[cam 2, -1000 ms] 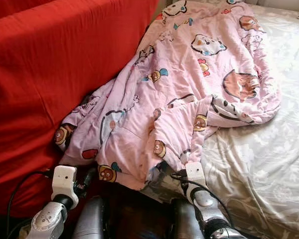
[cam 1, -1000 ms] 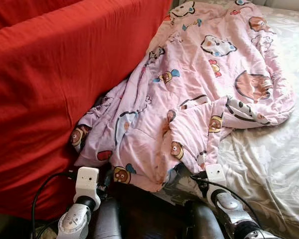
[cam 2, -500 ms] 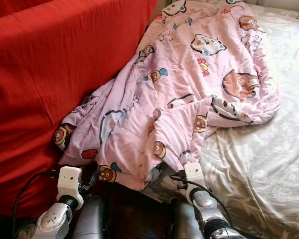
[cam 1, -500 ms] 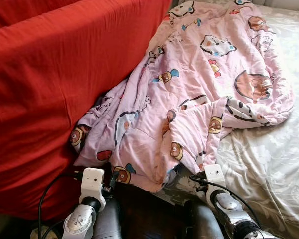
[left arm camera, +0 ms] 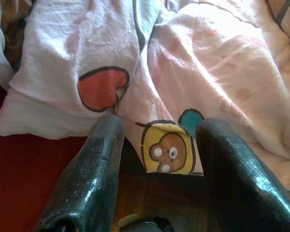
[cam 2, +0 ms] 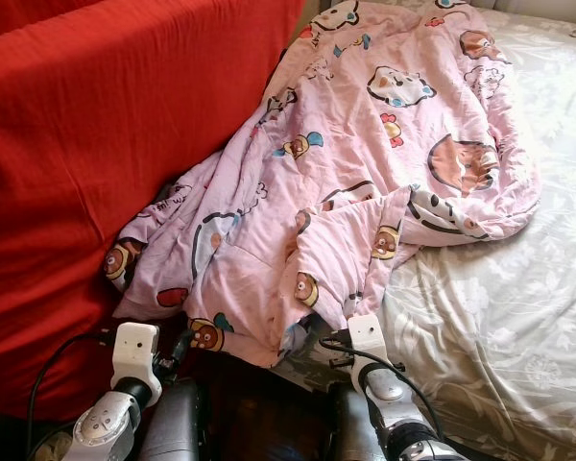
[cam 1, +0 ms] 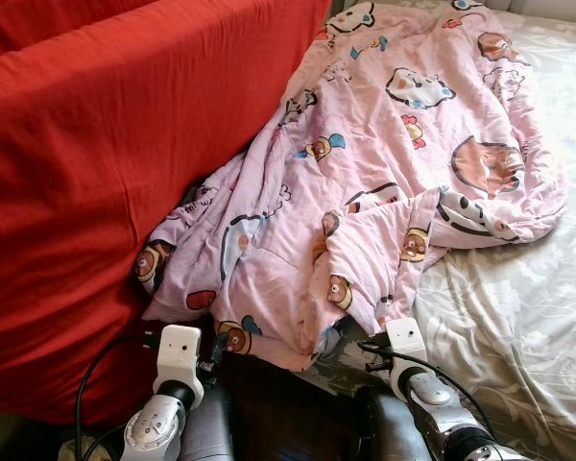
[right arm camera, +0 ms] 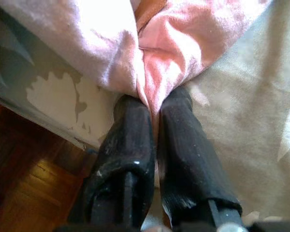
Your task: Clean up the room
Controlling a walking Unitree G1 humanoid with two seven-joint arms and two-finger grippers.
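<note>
Where the bed sheet (cam 1: 518,317), pale grey with a leaf print, meets the red cover (cam 1: 96,173), a pink quilt (cam 1: 384,163) printed with cartoon bears lies crumpled. Its upper part spreads over the sheet; its lower corner hangs over the sheet's near edge, beside the red cover.

Right gripper (right arm camera: 152,116): at the sheet's near edge, jaws pressed together on a pinched fold of the quilt's hem, with sheet on both sides of it.

Left gripper (left arm camera: 157,140): at the quilt's hanging corner next to the red cover, jaws apart, one on each side of a yellow bear patch (left arm camera: 166,150), nothing clamped.

Dark wooden floor (right arm camera: 34,183) lies below the sheet's edge.
</note>
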